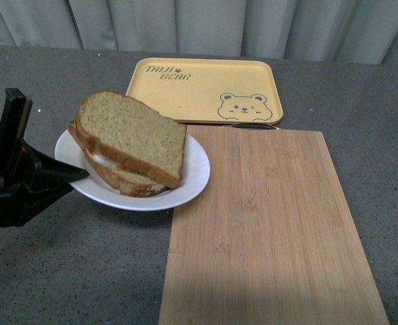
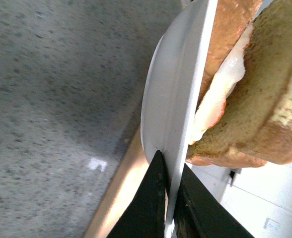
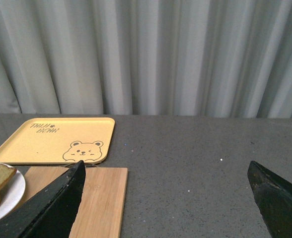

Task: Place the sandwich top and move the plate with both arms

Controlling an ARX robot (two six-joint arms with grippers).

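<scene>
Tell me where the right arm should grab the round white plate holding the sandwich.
Pinch the bare right rim of the round white plate, coming sideways over the bamboo cutting board, opposite the left gripper. That rim is thin and exposed; the brown-bread sandwich covers the middle.

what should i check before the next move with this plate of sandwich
1. left gripper shut on the rim of the white plate: ok.
2. sandwich top seated on the lower slice, inside the rim: ok.
3. right gripper also holding the plate: not ok, it is open and apart from it.
4. plate held level: cannot tell.
5. bamboo cutting board beside the plate bare: ok.
</scene>
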